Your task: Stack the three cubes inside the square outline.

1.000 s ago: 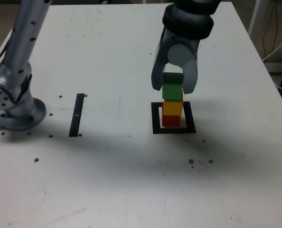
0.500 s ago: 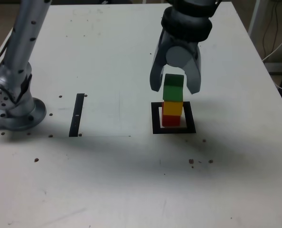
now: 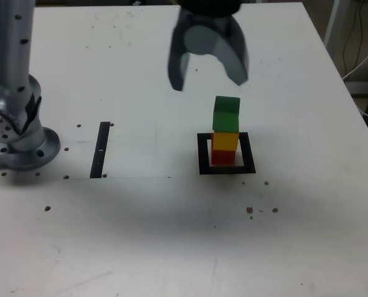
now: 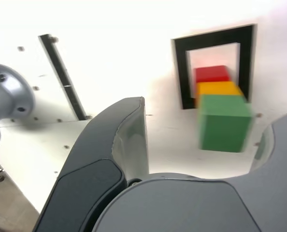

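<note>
Stack done: green cube [image 3: 226,114] on yellow [image 3: 225,141] on red [image 3: 222,157], upright inside the outline [image 3: 202,154]. My tool [image 3: 207,77] hangs wide open, empty, above and toward the exterior view's left of the stack, clear of it.

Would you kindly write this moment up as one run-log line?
gripper: open, clear above stack | green cube on yellow cube on red cube | inside square outline | stack standing
</note>
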